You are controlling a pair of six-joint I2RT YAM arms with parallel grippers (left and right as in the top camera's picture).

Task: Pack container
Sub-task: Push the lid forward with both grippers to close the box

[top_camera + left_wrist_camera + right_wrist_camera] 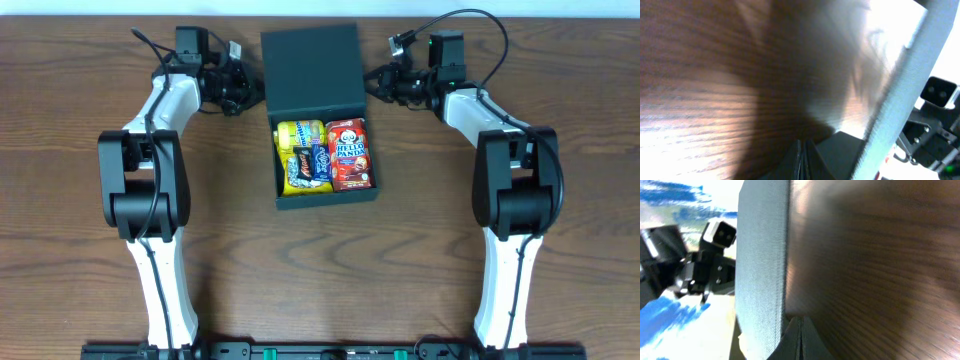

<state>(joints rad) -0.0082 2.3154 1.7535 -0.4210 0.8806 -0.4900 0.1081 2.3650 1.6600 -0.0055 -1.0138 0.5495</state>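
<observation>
Closed tight and holding nothing, the left end effector [243,95] and right end effector [375,80] flank the open container [310,70], its flap just inboard of each on the bench [80,80]. The cardboard looks light and stiff but easily creased, so the flap's free edge seems the best hold. Both wrist views blur it to a grey slab, and contact cannot be judged

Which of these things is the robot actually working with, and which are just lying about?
Part of the job:
- black container, lid open
- Hello Panda packet, yellow packet and blue packet inside it
- left gripper and right gripper, both shut, beside the lid

Just there:
- wooden table
</observation>
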